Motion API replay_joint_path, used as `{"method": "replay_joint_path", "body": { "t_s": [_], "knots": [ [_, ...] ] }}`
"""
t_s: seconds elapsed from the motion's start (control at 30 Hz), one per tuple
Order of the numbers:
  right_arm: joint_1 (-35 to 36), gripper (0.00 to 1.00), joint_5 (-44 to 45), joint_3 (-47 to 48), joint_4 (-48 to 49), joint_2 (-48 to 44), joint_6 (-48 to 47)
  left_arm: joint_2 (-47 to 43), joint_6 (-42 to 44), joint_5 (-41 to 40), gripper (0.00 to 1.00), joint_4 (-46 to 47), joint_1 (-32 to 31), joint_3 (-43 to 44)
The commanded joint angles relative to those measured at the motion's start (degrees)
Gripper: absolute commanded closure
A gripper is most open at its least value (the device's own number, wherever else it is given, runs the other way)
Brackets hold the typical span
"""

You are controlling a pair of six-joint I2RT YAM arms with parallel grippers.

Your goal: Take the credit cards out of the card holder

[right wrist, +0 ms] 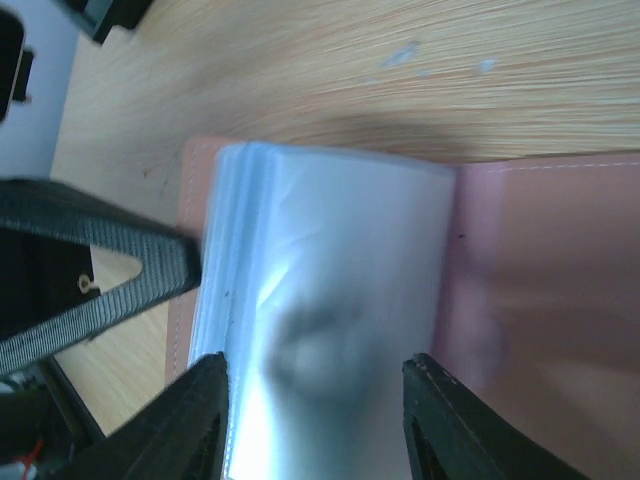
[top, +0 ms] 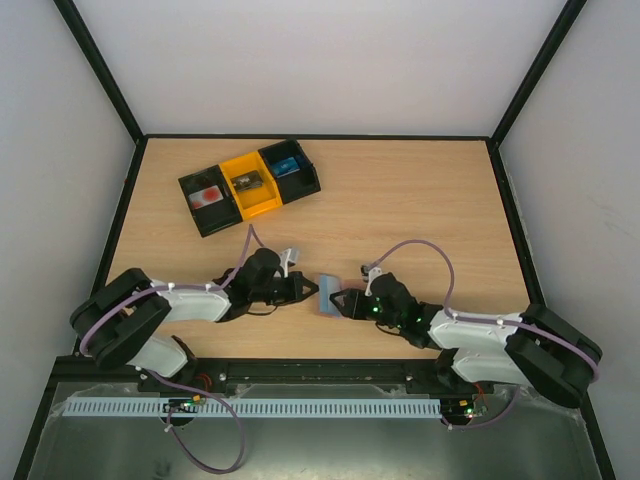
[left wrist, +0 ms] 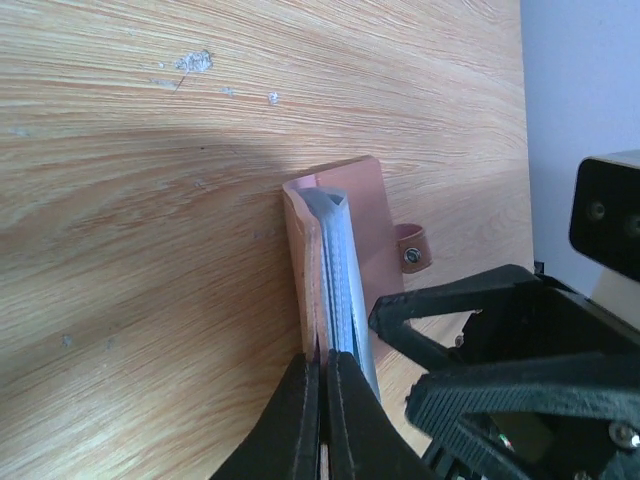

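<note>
The brown card holder (top: 328,293) lies open on the table between the two arms, with a stack of pale plastic sleeves (right wrist: 320,280) showing inside. My left gripper (left wrist: 322,395) is shut on the holder's brown cover (left wrist: 345,215) at its near edge. My right gripper (right wrist: 315,400) is open, its fingers either side of the sleeve stack, right above the holder. In the top view the left gripper (top: 300,287) and the right gripper (top: 345,300) meet at the holder. No loose card shows.
A row of black and yellow bins (top: 250,187) holding small items stands at the back left. The holder's snap tab (left wrist: 412,247) sticks out to its right. Black frame rails edge the table.
</note>
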Motion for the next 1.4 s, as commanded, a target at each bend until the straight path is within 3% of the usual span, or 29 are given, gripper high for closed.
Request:
{"method": "replay_joint_path", "body": {
  "t_s": [0.0,0.17,0.63,1.0,1.37],
  "knots": [
    [3.2,0.49,1.5,2.8,0.4,2.3,0.6,-2.7,1.8,-1.5,0.97,-3.4,-0.6,0.1],
    [4.0,0.42,2.7,4.7,-1.6,5.2,-0.1,-2.8,2.2,-1.6,0.97,-4.8,-0.8,0.6],
    [4.4,0.37,1.5,7.6,-3.1,10.4,-1.8,-3.4,2.2,-1.7,0.97,-5.9,-1.5,1.9],
    [4.3,0.48,8.1,9.1,-9.3,10.5,-3.8,-4.1,2.8,-2.0,0.97,-7.5,-1.9,3.9],
    [4.3,0.57,17.1,7.0,-16.7,2.7,-3.3,-4.8,3.0,-2.2,0.97,-7.5,-1.8,3.4]
  ]
}}
